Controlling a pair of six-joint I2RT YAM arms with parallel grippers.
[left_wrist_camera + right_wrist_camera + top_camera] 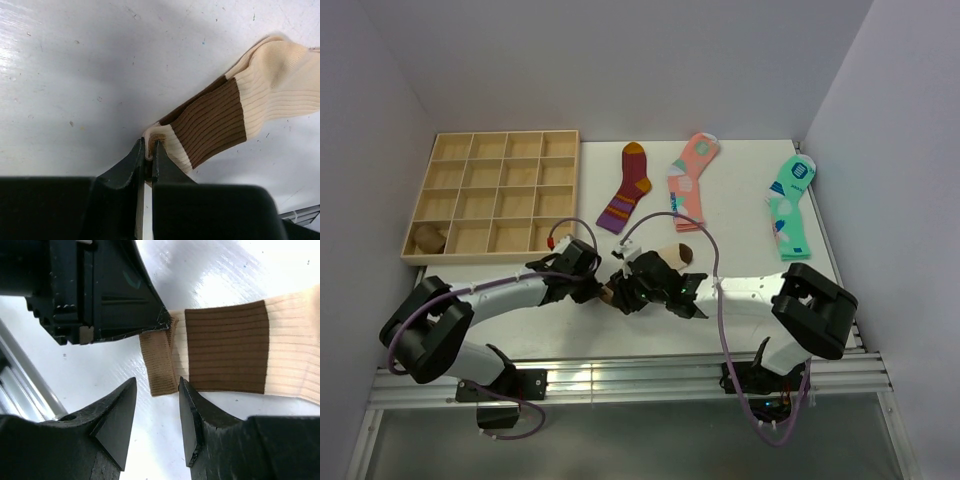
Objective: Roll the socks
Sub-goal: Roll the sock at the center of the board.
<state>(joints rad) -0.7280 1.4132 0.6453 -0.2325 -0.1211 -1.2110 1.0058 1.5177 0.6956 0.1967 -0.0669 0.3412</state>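
- The beige ribbed sock (290,355), with its dark brown band and toe, lies flat near the middle of the white bench (740,200). It sits between the two arms, nearer than the row of patterned socks.
- A matching ribbed sock (160,365) lies underneath it. The mid-brown piece on the left is the socks' own cuff end, folded over to show its inside.
- The left claw (149,150) is closed on the very edge of the beige cuff, pinching a thin fold of knit. Whether the layer below is also caught cannot be told.
- The right claw (157,385) stands with its jaws apart just over the brown end and grips nothing.
- Handling, as a judgement: both socks are light, soft and limp, with no stiffness to hold a shape. A loose roll would likely relax as soon as it is let go.
- The ribbed knit should give the pads good friction, but the smooth bench may let the whole pair slide rather than turn.
- The best hold looks to be the stacked cuff ends, taken through both layers and across their width so the two socks roll as one.
- A one-layer pinch risks peeling one beige sock off the other.
- Apart from the work: a maroon sock with orange and purple stripes (632,185), a pink patterned sock (690,180) and a mint-green patterned sock (792,205) lie farther back. A wooden compartment tray (500,190) sits at the far left.
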